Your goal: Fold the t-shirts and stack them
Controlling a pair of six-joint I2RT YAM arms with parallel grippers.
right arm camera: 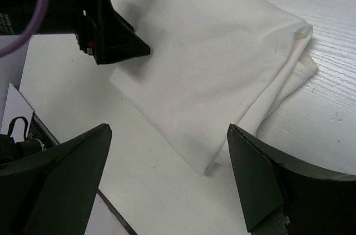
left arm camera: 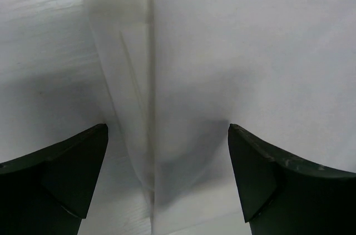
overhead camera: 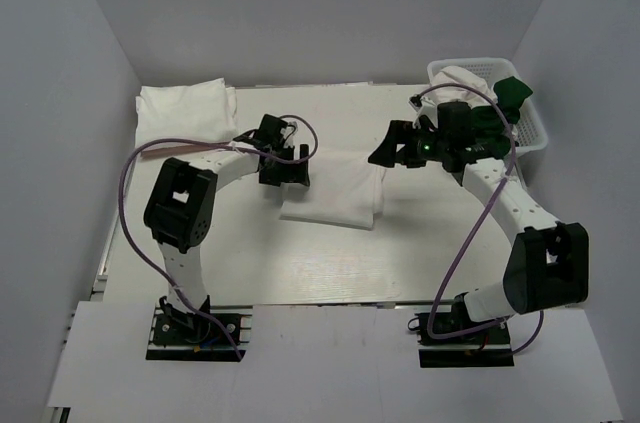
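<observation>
Above the desk (overhead camera: 300, 263), the left end effector (overhead camera: 285, 175) and right end effector (overhead camera: 388, 155) are hovering spread at either side of a folded t-shirt (overhead camera: 335, 198); the right arm (overhead camera: 500, 193) is partly hiding the basket (overhead camera: 535, 125).

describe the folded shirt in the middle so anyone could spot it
Start at the white table and look to its centre. The folded white t-shirt lies there alone, a flat rectangle; the other white shirts sit piled in the far-left corner.
</observation>
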